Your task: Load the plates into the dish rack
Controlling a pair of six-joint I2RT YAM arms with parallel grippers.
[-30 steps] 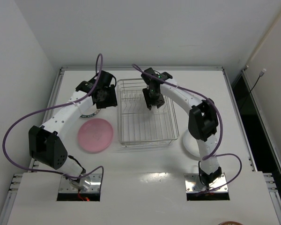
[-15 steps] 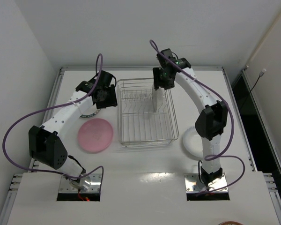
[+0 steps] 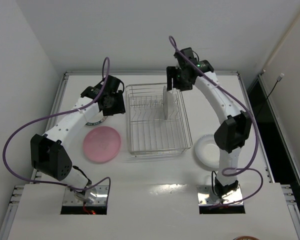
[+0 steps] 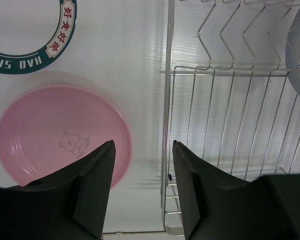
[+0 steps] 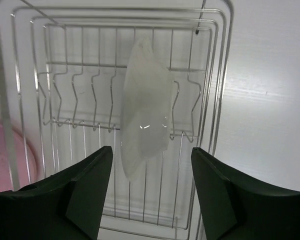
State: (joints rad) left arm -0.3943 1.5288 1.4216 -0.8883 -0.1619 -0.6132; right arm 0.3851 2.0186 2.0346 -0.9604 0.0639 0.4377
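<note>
Whitish plate (image 5: 145,115) stands on edge in the dish rack (image 3: 157,150).

The left arm (image 3: 65,125) and right arm (image 3: 216,100) are white with black joints (image 3: 50,157), purple cables (image 3: 6,150), dark fingers (image 4: 90,190)

White table (image 3: 155,175), pale walls (image 3: 140,30)

Pink plate (image 4: 60,131) beside dish rack (image 4: 167,100)
</note>
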